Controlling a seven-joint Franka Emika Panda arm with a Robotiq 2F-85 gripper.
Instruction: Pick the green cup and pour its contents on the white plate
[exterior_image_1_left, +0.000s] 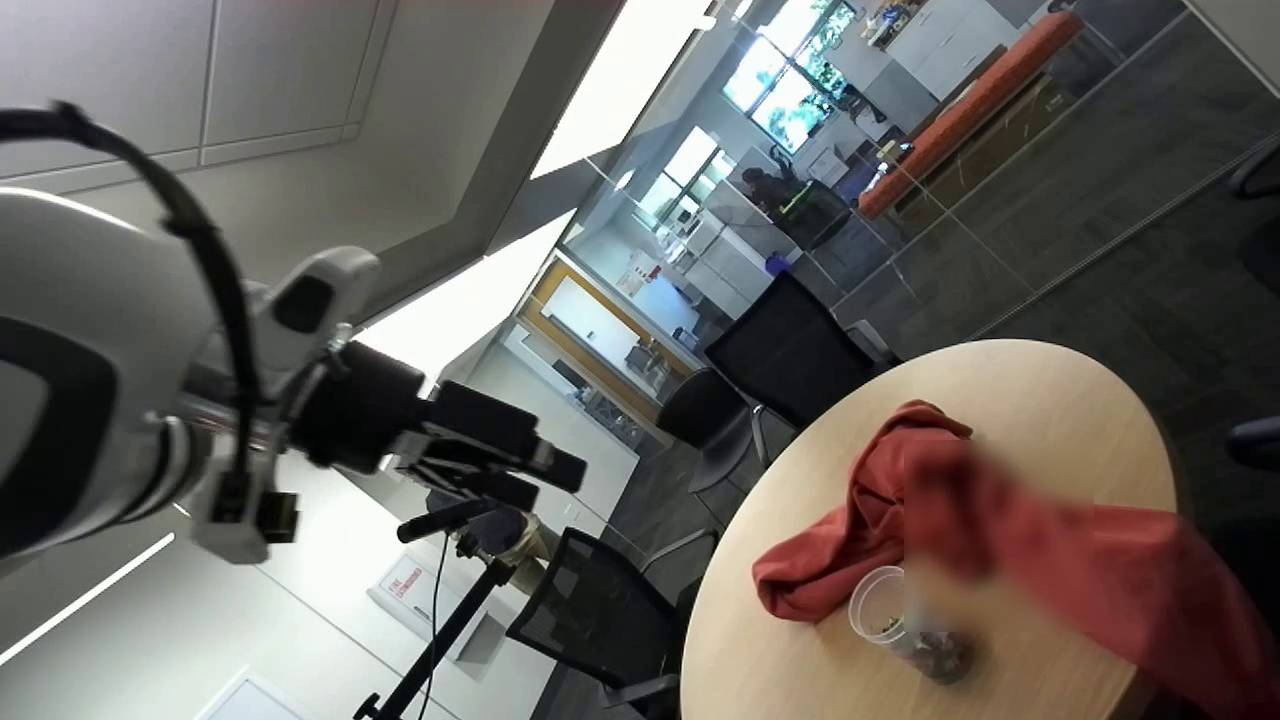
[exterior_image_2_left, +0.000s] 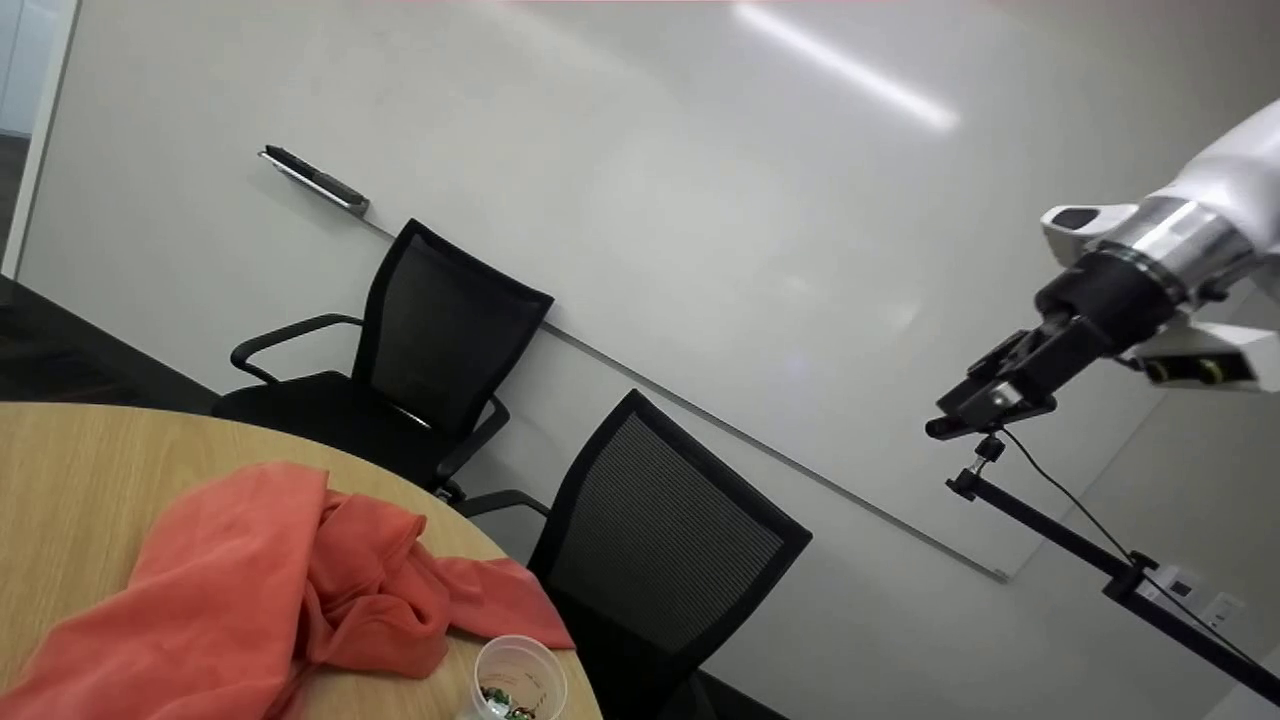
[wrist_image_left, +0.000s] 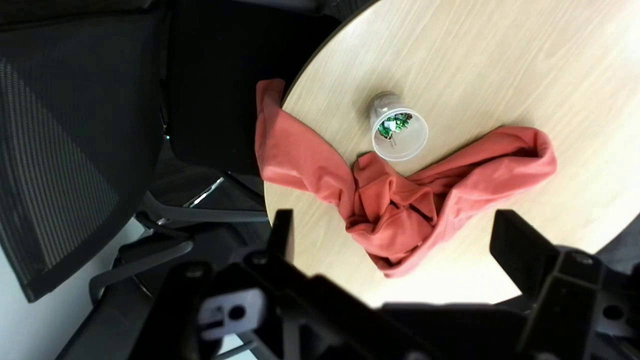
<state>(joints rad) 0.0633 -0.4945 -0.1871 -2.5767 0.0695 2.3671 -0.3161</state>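
The cup (wrist_image_left: 407, 142) is standing upright on the desk (wrist_image_left: 490, 75), see-through, with a bunch of green bits (wrist_image_left: 395, 123) down in the bottom. It's right beside a crumpled red cloth (wrist_image_left: 380, 222), though I can't tell if they actually touch. In the wrist view one end of the cloth flops over the desk's edge, by a black chair (wrist_image_left: 100, 130). The tool (wrist_image_left: 393, 230) has its fingers spread wide apart, and in both exterior views it's up on the end of the arm (exterior_image_2_left: 1225, 180), well away from the cup. Also in an exterior view: a big white board (exterior_image_2_left: 650, 200) and a black stand (exterior_image_2_left: 1050, 530). The desk itself is pale wood-look with a rounded edge.
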